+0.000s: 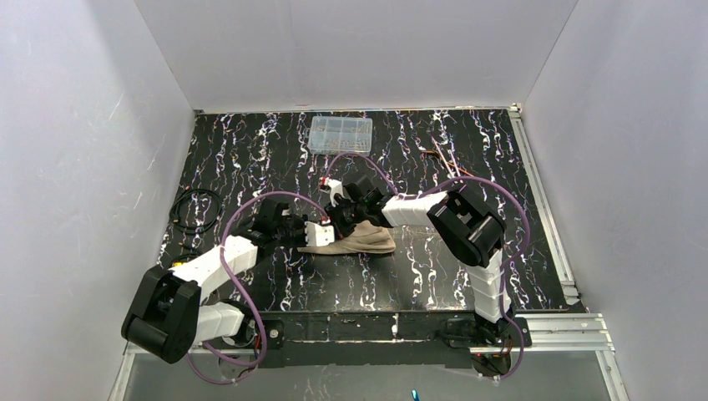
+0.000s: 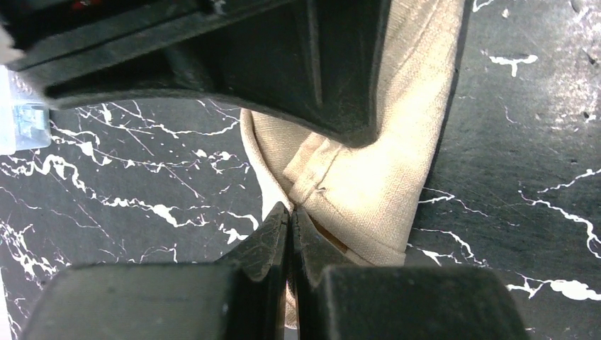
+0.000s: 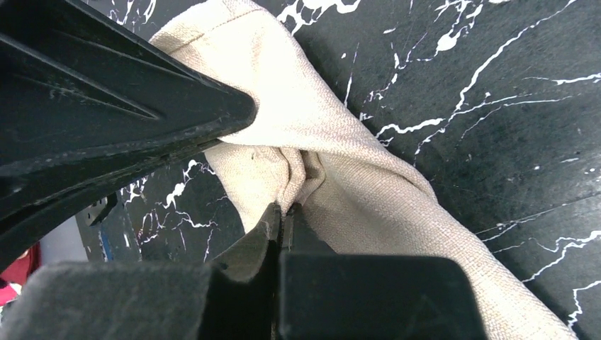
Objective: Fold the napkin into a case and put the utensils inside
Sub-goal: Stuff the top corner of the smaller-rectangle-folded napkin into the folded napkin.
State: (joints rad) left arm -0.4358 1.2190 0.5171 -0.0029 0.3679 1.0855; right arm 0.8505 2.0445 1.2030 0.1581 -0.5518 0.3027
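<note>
On the black, white-veined table [image 1: 250, 150] we were at the folding step: the napkin [image 1: 367, 241], a soft beige woven cloth with a stitched hem, lay bunched mid-table, not yet a flat pouch. Our left gripper [image 2: 290, 212] was pinched tight on its hemmed corner, and our right gripper [image 3: 283, 212] was clamped on a gathered fold. Next, we judged, both must draw the cloth over evenly and lay it flat. The thin copper utensils [image 1: 441, 160] lay well apart, far right
</note>
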